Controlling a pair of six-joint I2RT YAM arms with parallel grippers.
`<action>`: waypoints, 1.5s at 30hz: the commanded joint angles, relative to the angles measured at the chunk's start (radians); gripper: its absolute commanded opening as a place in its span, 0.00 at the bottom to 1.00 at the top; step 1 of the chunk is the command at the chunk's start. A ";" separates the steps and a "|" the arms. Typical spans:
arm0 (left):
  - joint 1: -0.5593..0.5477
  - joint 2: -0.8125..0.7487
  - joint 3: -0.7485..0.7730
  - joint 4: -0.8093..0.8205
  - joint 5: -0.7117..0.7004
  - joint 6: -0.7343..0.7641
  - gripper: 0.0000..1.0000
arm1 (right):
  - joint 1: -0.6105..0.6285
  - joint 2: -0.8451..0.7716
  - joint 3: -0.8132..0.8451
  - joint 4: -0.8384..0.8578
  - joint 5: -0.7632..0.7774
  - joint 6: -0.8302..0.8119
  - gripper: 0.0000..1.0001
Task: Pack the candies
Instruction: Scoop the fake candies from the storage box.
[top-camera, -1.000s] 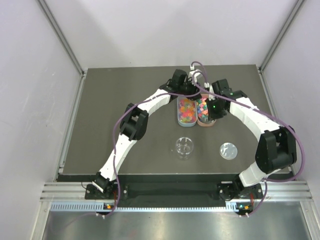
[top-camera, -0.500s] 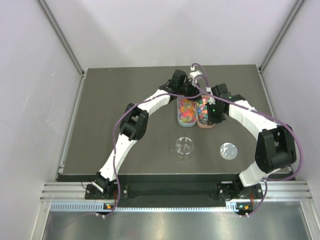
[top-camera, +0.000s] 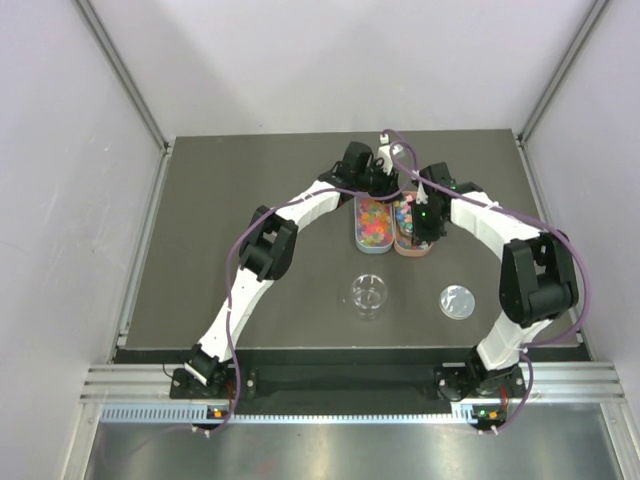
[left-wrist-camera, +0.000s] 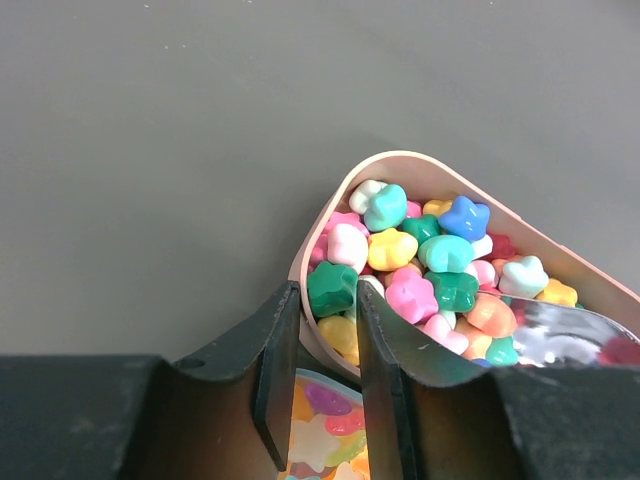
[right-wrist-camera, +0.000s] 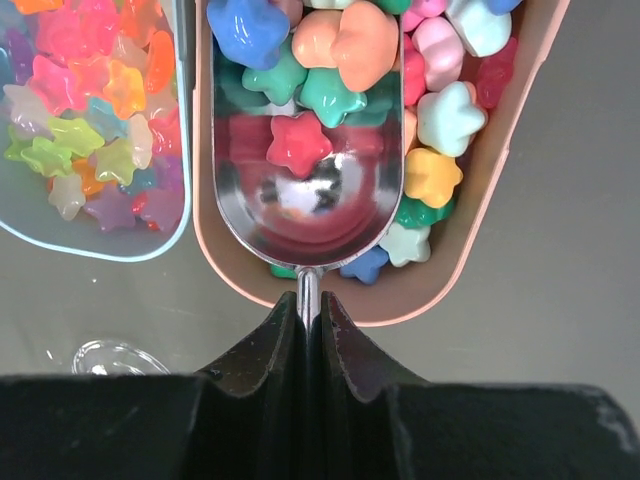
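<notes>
Seen from above, two oblong trays sit side by side at the far centre of the dark grey table (top-camera: 220, 250). A pale blue plastic tray (top-camera: 355, 235) is on the left, and a pink plastic tray (top-camera: 410, 252) touches it on the right. The candies (top-camera: 373, 222) fill both trays. The left gripper (top-camera: 381, 188) is at the trays' far end and the right gripper (top-camera: 424, 225) hangs over the pink tray. Nearer stands a clear round plastic cup (top-camera: 369, 294), with a flat clear round lid (top-camera: 458, 300) apart to its right.

In the left wrist view, the left gripper's fingers (left-wrist-camera: 278, 370) straddle the rounded end wall of the pink tray, one outside it and one over the sweets inside. It is not possible to tell whether they are pinching the wall. Chunky opaque candies in green, pink, yellow, blue and white are heaped up to the rim.

In the right wrist view, the right gripper is clenched on the thin handle of a shiny silver metal scoop (right-wrist-camera: 305, 190). The scoop's bowl lies inside the pink tray. A red star candy sits in the bowl, with teal, orange and blue ones at its mouth. Translucent candies lie in the blue tray to the left.
</notes>
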 joint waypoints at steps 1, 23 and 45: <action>-0.026 -0.048 -0.025 -0.031 0.091 -0.007 0.33 | -0.001 0.015 -0.030 0.042 -0.012 0.011 0.00; 0.011 -0.173 -0.130 0.068 0.145 -0.099 0.37 | -0.016 0.047 -0.116 0.229 -0.019 0.027 0.00; 0.129 -0.456 -0.340 0.118 0.142 -0.095 0.48 | -0.022 -0.091 -0.232 0.349 0.003 0.020 0.00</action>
